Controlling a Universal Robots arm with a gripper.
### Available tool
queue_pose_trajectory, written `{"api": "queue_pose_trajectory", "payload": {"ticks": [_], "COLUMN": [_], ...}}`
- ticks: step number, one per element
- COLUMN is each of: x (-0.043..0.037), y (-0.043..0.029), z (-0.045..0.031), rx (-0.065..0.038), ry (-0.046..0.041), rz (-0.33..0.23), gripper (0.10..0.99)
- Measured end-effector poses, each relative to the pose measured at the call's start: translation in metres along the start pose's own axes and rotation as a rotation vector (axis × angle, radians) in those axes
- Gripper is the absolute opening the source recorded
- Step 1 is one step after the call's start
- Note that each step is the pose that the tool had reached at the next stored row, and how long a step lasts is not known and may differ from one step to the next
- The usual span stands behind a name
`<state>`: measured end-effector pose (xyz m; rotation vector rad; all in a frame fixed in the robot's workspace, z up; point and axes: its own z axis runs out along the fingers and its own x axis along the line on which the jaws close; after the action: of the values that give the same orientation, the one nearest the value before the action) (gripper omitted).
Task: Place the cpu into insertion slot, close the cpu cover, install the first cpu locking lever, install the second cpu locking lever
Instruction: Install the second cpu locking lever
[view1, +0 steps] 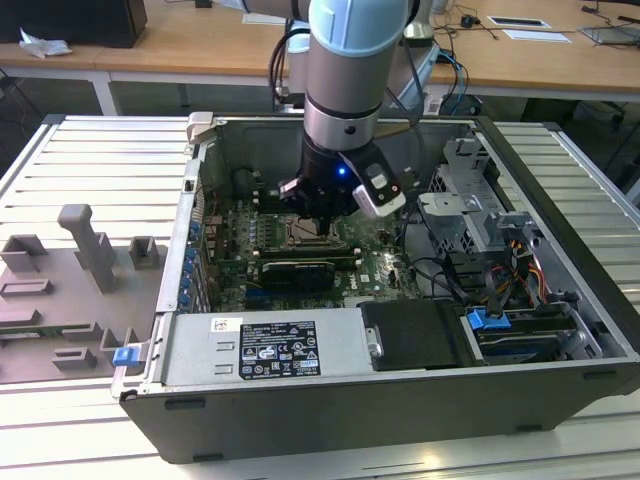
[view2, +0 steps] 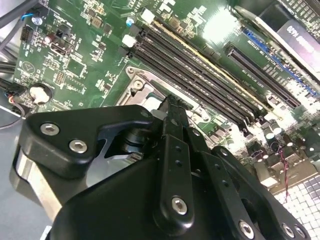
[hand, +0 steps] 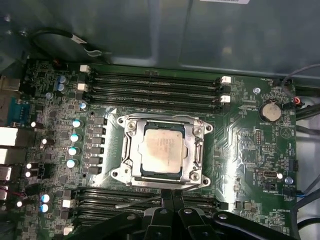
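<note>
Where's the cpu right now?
In the first wrist view the cpu sits in the insertion slot, under the closed cpu cover, between two banks of memory slots.

Even overhead light; glare on the green circuit board (view2: 220, 27), perhaps slightly soft.

My exterior view looks down from high up and far back at the whole open computer case (view1: 400, 330), with the gripper (view1: 322, 222) low in the middle. My first wrist view sits close above the gripper (hand: 172, 210), facing straight down at the green board (hand: 240, 145). My second wrist view peeks past the gripper (view2: 172, 125) from very close, slanting across the same green board (view2: 75, 55).
</note>
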<state>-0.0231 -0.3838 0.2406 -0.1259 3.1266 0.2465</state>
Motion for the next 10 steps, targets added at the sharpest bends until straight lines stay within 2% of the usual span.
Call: {"api": "queue_pose_trajectory", "payload": {"ticks": [4,10], "x": [0.0028,0.0230], "y": [-0.0026,-0.0036], "z": [0.0006,0.0020], "rx": [-0.016,-0.027], "ry": [-0.0013,-0.0023], "rz": [0.000,0.000], "gripper": [0.106,0.106]}}
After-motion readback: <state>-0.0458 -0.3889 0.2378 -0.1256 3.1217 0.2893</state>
